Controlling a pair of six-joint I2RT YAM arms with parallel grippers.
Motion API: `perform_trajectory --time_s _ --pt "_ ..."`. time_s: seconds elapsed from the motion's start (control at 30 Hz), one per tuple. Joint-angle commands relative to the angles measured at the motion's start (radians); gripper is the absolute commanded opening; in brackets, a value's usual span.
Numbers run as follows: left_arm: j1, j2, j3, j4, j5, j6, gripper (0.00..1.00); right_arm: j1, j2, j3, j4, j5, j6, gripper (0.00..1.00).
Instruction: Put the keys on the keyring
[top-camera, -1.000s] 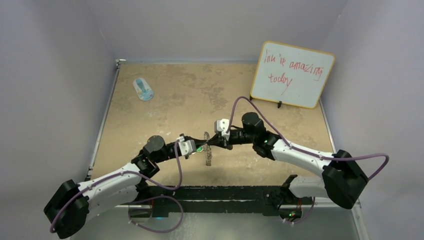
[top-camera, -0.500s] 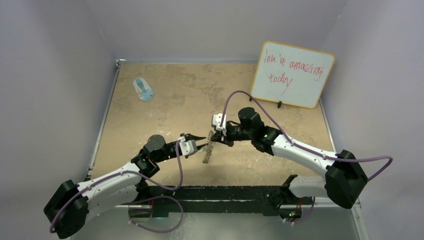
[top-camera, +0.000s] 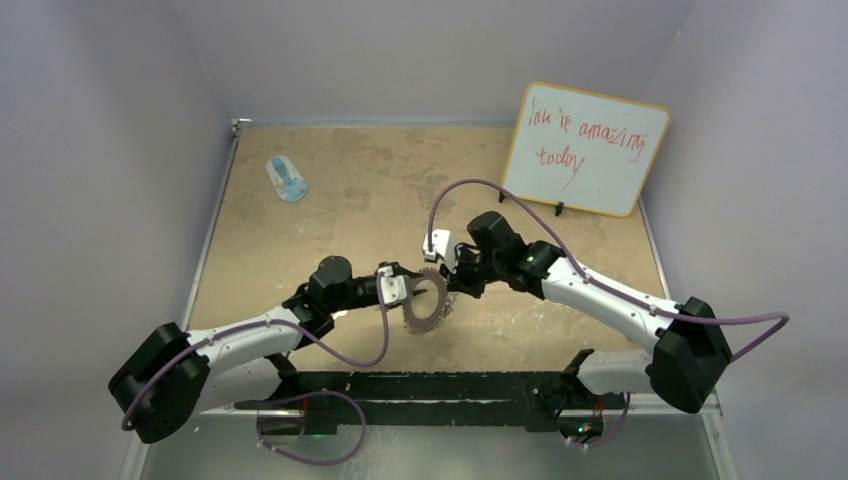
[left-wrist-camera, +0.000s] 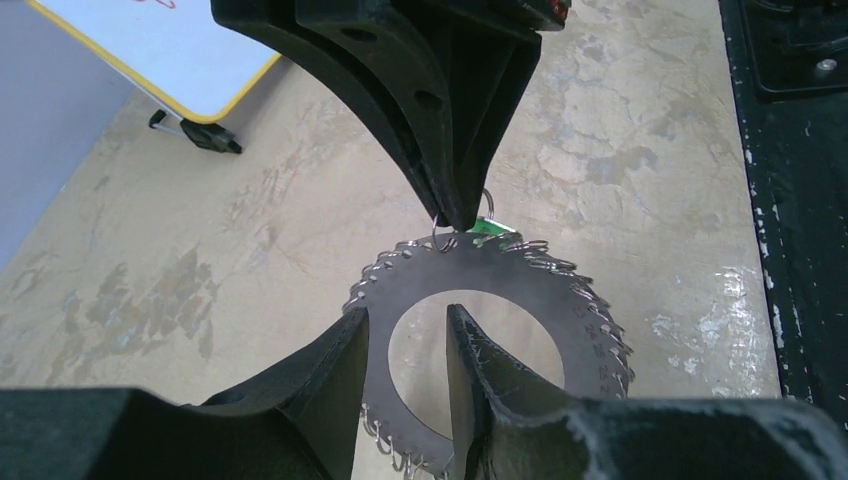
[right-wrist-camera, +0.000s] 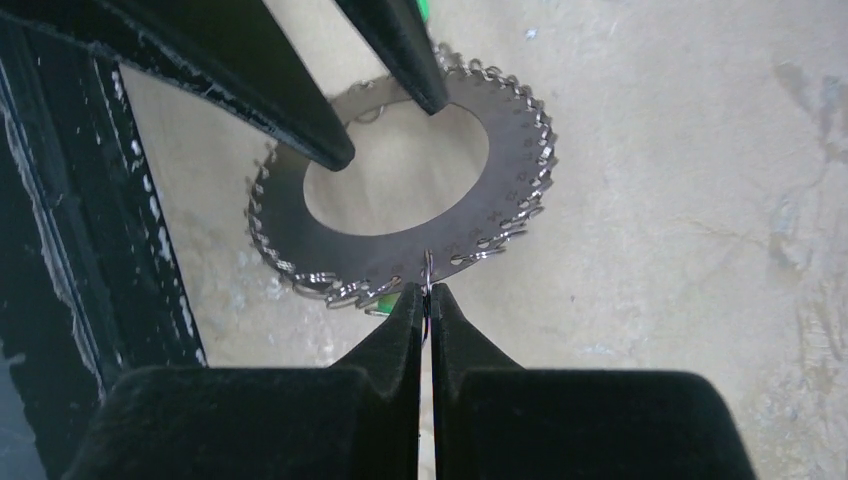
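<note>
The keyring (top-camera: 426, 301), a flat silver ring with wire loops round its rim, is held above the table between both grippers. My left gripper (left-wrist-camera: 405, 335) is partly open around the ring's band (left-wrist-camera: 560, 295), one finger outside the rim and one through the central hole. My right gripper (right-wrist-camera: 428, 292) is shut on a thin wire loop at the ring's (right-wrist-camera: 520, 150) far rim. A key's green tag (left-wrist-camera: 496, 228) hangs just behind the right fingertips and also shows in the right wrist view (right-wrist-camera: 385, 303). Its metal blade is hidden. The black- and red-tagged keys are out of view.
A blue-and-white oval object (top-camera: 287, 179) lies at the far left of the tan table (top-camera: 330, 215). A whiteboard (top-camera: 585, 148) with red writing stands at the far right. A black rail (top-camera: 440, 386) runs along the near edge.
The ring hung edge-on from my right gripper; now it faces the camera. My left arm has moved right and opened around its band. The right gripper has turned.
</note>
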Motion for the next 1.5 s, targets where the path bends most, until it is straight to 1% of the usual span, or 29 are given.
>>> perform_trajectory --time_s 0.0,0.2,0.33,0.43,0.63,0.73,0.8,0.87,0.93,1.0,1.07,1.1,1.2,1.27,1.37,1.47 --pt "-0.002 0.048 0.044 0.112 0.089 0.018 0.33 0.001 -0.004 0.059 -0.098 -0.028 -0.058 0.00" --pt "-0.003 0.119 0.060 0.164 0.193 0.017 0.33 0.001 -0.012 0.055 -0.036 -0.137 -0.068 0.00" --pt "-0.008 0.155 0.064 0.191 0.211 0.011 0.31 0.001 0.005 0.062 -0.026 -0.171 -0.067 0.00" --pt "-0.011 0.176 0.073 0.188 0.218 0.019 0.24 0.002 0.018 0.069 -0.030 -0.173 -0.064 0.00" --pt "-0.020 0.207 0.099 0.146 0.215 0.046 0.19 0.002 0.020 0.078 -0.029 -0.183 -0.064 0.00" --pt "-0.025 0.217 0.109 0.135 0.214 0.056 0.13 0.002 0.023 0.078 -0.027 -0.183 -0.063 0.00" --pt "-0.026 0.225 0.117 0.108 0.209 0.072 0.09 0.002 0.024 0.080 -0.027 -0.181 -0.064 0.00" --pt "-0.029 0.231 0.133 0.058 0.192 0.098 0.08 0.002 0.025 0.081 -0.029 -0.177 -0.065 0.00" --pt "-0.033 0.235 0.149 -0.003 0.173 0.128 0.10 0.002 0.023 0.084 -0.029 -0.175 -0.067 0.00" --pt "-0.036 0.233 0.161 -0.051 0.150 0.152 0.14 0.002 0.023 0.085 -0.030 -0.175 -0.070 0.00" --pt "-0.038 0.226 0.163 -0.079 0.131 0.170 0.15 0.002 0.023 0.086 -0.032 -0.176 -0.071 0.00" --pt "-0.040 0.222 0.163 -0.088 0.124 0.179 0.14 0.002 0.023 0.088 -0.033 -0.178 -0.073 0.00" --pt "-0.039 0.218 0.164 -0.102 0.117 0.193 0.03 0.002 0.023 0.088 -0.033 -0.182 -0.074 0.00" --pt "-0.043 0.222 0.171 -0.114 0.118 0.199 0.00 0.002 0.023 0.089 -0.033 -0.184 -0.079 0.00" --pt "-0.047 0.227 0.188 -0.157 0.104 0.220 0.00 0.002 0.023 0.095 -0.039 -0.180 -0.085 0.00" --pt "-0.048 0.217 0.203 -0.213 0.072 0.252 0.05 0.003 0.025 0.101 -0.047 -0.173 -0.089 0.00"
